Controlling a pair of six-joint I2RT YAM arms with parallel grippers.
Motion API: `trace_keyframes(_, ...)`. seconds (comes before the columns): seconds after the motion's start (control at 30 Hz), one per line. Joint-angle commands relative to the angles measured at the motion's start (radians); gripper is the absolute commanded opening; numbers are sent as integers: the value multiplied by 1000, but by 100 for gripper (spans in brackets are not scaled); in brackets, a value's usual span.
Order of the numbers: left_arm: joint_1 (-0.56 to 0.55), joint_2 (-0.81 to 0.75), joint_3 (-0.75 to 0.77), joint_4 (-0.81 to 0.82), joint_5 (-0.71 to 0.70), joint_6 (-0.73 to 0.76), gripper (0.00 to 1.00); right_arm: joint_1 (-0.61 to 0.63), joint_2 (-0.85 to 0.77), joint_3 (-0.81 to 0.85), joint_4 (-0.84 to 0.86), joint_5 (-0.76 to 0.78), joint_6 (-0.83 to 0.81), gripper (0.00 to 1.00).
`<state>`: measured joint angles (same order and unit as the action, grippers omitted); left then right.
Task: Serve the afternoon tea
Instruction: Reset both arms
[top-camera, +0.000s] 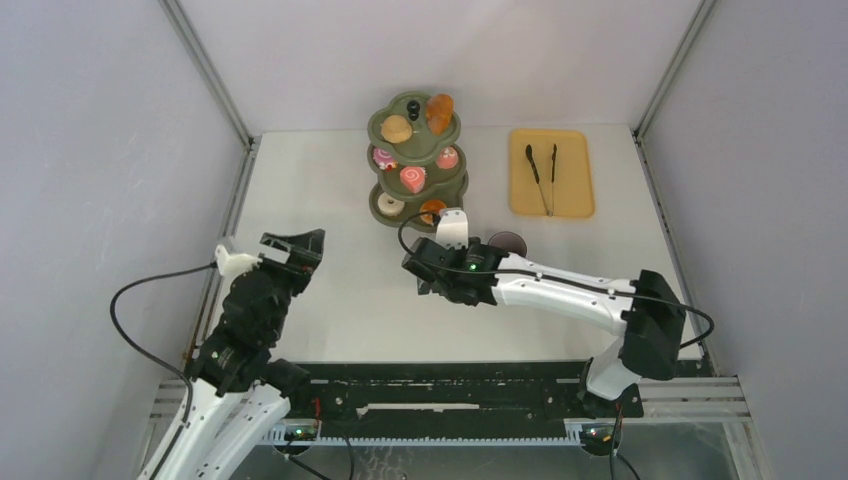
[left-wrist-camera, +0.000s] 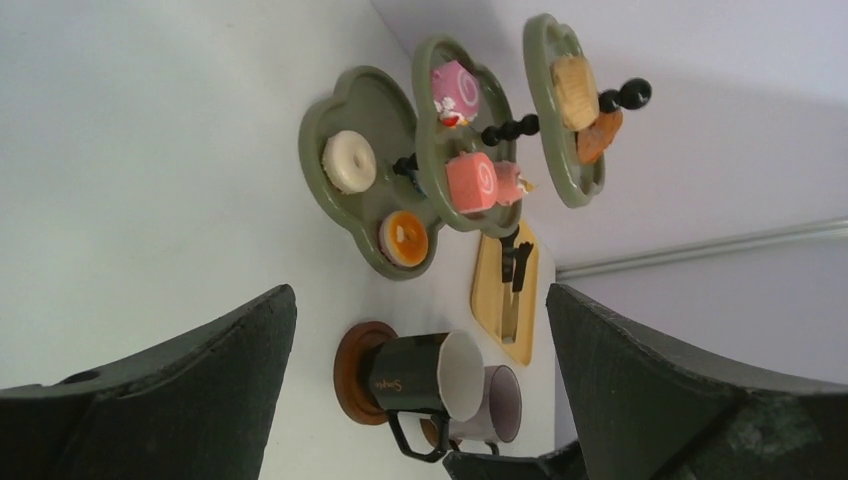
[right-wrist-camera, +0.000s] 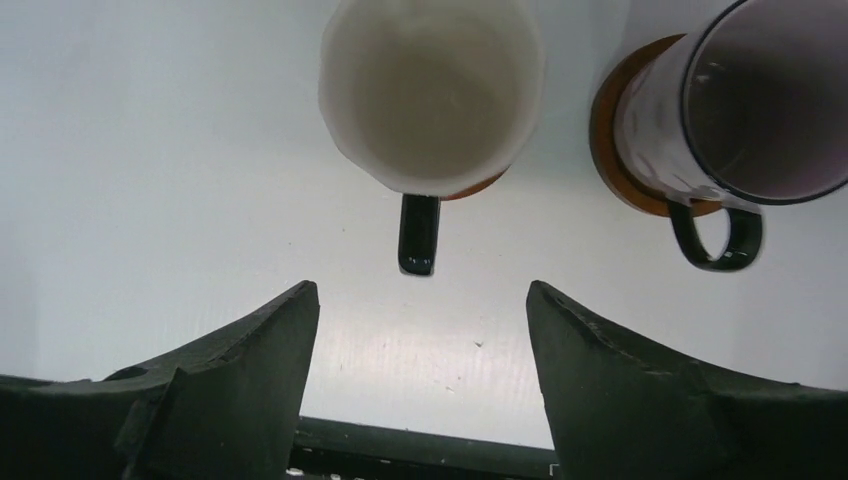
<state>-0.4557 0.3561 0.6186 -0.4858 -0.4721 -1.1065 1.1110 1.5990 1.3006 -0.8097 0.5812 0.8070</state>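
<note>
The right gripper (right-wrist-camera: 420, 300) hangs over two cups (right-wrist-camera: 430, 90), jaws spread and empty. Each cup sits on its saucer (right-wrist-camera: 608, 130) just before the cake stand (top-camera: 372, 128), laid out for serving. The left gripper (top-camera: 298, 246) hovers aside, jaws wide. Overhead the arm hides one cup; the wrist view shows both empty.

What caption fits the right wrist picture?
Open right hand faces a white-lined cup and a dark-rimmed cup, each on a saucer.
</note>
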Motion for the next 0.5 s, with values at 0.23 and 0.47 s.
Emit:
trace_keyframes(0.23, 3, 270, 131, 481, 281, 242, 100, 29, -278, 35, -82, 290, -29, 92)
trace_keyframes(0.47, 3, 516, 254, 653, 359, 395, 100, -92, -482, -107, 46, 485, -137, 98)
